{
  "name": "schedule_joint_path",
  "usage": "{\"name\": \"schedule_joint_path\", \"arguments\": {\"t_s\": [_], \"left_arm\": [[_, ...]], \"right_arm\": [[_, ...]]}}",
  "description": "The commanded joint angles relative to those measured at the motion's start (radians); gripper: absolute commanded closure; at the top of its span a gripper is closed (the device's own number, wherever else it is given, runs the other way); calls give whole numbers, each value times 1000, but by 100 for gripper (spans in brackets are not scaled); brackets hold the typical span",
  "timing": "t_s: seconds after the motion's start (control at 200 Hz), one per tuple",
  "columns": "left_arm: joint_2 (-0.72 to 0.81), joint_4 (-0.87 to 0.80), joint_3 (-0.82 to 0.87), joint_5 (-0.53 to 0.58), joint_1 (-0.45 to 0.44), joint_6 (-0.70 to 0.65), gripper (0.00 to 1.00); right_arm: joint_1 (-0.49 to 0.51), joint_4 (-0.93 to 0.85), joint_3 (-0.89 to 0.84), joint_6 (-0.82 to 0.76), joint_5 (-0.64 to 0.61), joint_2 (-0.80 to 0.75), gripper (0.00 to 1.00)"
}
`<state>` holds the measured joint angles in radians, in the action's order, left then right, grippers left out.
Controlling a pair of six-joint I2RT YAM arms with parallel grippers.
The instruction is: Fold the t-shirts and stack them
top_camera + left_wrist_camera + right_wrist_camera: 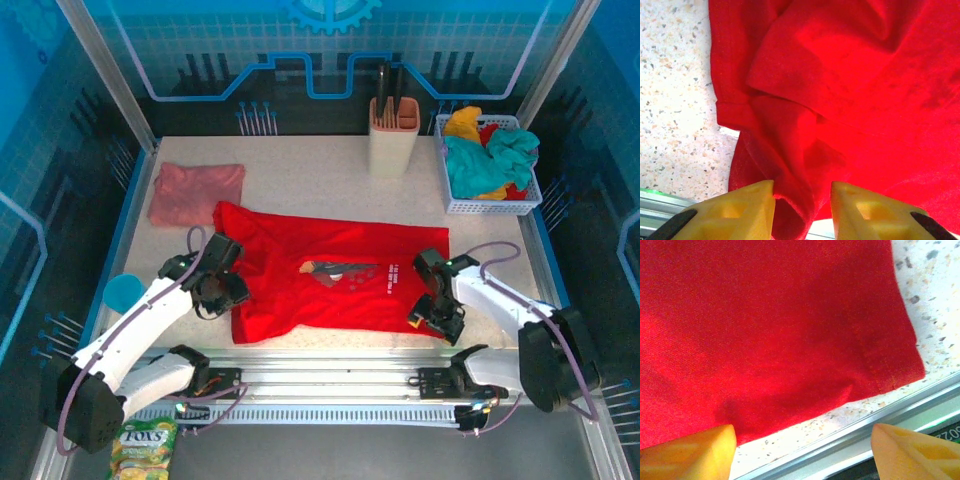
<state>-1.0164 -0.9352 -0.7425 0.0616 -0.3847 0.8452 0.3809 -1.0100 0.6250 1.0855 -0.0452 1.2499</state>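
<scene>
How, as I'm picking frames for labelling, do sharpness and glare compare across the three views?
Top external: sharp, evenly lit, red t-shirt clear. Left wrist: table washed out by glare, red folds oversaturated. Right wrist: cloth weave crisp, fingertips soft at the near edge.

Probably "FOX'S" on candy bag (143,447)

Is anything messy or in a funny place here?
The red t-shirt lies mostly flat, but its near left corner is bunched into folds between the left pincer's fingers. A sweets bag lies off the table, at its near left corner, away from the clothes. The basket holds a crumpled heap.
</scene>
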Motion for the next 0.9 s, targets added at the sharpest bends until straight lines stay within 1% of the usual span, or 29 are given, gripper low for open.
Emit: {"name": "schedule_joint_path", "arguments": {"t_s": [0.0,0.115,0.24,0.3,0.38,0.435,0.495,0.53,0.66,0.745,0.82,0.895], "left_arm": [[6,-1,-26,-12,-10,-26,65],[2,21,-18,-28,-8,-26,65],[2,44,-9,-45,-10,-30,65],[-3,44,-12,-48,-9,-37,65],[-5,46,-20,-49,-9,-44,65],[-3,51,-23,-54,-9,-45,65],[0,57,-19,-61,-8,-47,65],[3,60,-18,-66,-9,-47,65],[12,61,-17,-67,-9,-54,65],[20,59,-16,-67,-9,-54,65],[24,60,-14,-68,-8,-55,65],[27,61,-12,-69,-8,-54,65]], "right_arm": [[28,-8,45,45,3,47,27],[85,-13,85,99,-19,103,30],[121,-36,103,165,-51,132,35],[138,-31,105,209,-42,128,33],[186,-70,126,280,-80,117,29],[202,-80,112,340,-78,93,25],[203,-51,71,413,-58,46,20],[209,-26,46,451,-51,13,20],[214,-7,2,546,-67,-78,19],[214,8,-33,609,-59,-126,21],[217,21,-53,630,-59,-154,21],[217,16,-74,659,-65,-160,26]]}}
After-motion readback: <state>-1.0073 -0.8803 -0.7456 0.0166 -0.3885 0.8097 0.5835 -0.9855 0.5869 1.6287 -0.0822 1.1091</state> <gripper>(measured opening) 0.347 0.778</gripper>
